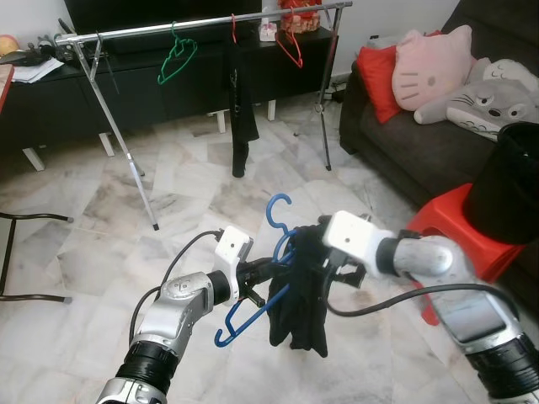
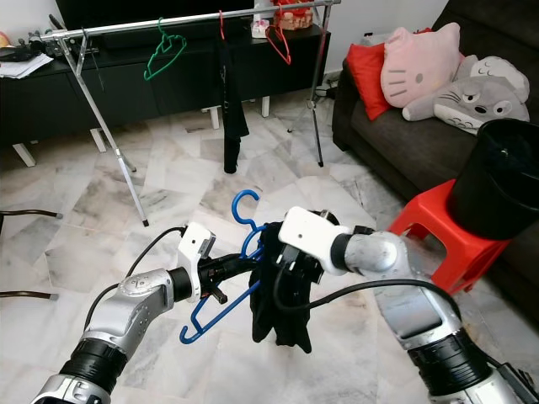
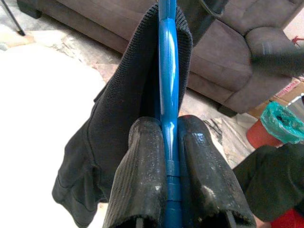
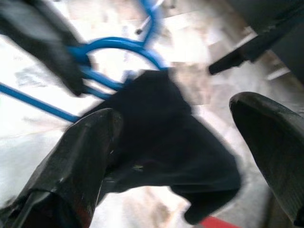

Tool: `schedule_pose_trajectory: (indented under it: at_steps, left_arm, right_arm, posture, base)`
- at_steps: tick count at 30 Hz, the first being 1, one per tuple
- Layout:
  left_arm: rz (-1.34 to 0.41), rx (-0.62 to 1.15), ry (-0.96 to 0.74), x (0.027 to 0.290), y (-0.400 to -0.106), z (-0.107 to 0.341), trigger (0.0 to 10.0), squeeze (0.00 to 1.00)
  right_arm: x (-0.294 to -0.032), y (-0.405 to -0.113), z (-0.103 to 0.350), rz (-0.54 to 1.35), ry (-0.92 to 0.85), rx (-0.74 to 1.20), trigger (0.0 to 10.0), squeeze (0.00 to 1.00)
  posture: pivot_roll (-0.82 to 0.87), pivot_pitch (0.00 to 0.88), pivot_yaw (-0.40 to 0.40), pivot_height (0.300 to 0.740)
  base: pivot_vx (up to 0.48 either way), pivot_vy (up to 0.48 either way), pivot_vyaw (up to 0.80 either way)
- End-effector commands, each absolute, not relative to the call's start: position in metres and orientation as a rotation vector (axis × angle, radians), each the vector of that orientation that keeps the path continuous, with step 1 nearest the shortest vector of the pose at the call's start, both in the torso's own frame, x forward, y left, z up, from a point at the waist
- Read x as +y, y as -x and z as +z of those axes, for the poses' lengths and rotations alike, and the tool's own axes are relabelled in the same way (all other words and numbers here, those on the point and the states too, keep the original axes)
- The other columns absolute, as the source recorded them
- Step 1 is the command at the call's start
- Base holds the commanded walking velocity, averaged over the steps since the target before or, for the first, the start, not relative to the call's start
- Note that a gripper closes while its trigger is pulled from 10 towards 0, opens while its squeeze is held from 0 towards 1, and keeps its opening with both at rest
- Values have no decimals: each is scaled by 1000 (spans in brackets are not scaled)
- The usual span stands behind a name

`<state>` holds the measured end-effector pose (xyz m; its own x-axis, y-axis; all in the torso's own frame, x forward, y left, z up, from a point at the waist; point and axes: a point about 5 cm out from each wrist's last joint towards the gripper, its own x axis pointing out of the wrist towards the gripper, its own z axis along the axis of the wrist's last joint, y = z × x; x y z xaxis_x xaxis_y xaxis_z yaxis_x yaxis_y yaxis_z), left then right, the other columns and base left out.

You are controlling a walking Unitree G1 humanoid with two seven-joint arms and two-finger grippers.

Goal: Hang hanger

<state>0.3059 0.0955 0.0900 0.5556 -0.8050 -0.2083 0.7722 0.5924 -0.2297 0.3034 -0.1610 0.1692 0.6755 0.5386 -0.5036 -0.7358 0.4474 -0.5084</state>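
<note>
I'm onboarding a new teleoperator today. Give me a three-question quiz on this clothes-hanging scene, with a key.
1. True or false: the left end effector is shut on the blue hanger.
2. What is draped over that hanger? A) white towel B) dark garment C) red shirt
3. Fill in: the right end effector's fingers are ____ around the garment.

Key: 1 true; 2 B; 3 open. Background: a green hanger and a red hanger already hang on the metal rack.
</note>
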Motion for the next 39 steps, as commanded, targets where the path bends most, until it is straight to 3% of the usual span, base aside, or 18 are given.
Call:
schedule_pose_trajectory:
  at_steps: [1, 8, 20, 25, 39]
  left_arm:
    - [-1001, 287, 110, 93, -302, 96, 10000, 0]
    - [-1094, 301, 32, 104, -292, 95, 10000, 0]
    - [-1165, 226, -37, 107, -290, 103, 10000, 0]
    - [-1228, 173, -62, 104, -288, 112, 10000, 0]
    - [-1321, 171, -133, 95, -282, 115, 10000, 0]
  right_arm:
    - [-175, -308, 178, 748, 755, 266, 10000, 0]
    - [-198, -307, 179, 808, 641, 268, 10000, 0]
    - [-222, -292, 151, 1077, 425, 372, 10000, 0]
    - [-226, -292, 139, 1097, 439, 407, 10000, 0]
    - [-229, -301, 155, 1143, 406, 243, 10000, 0]
  posture:
    - [-111, 0, -18, 740]
    - [-111, 0, -20, 740]
    - [-104, 3, -22, 740]
    - [-99, 0, -25, 740]
    - [-92, 0, -47, 740]
  base:
    - [0, 0, 0]
    - [0, 0, 0]
    - [0, 0, 0]
    - [0, 0, 0]
    - [0, 0, 0]
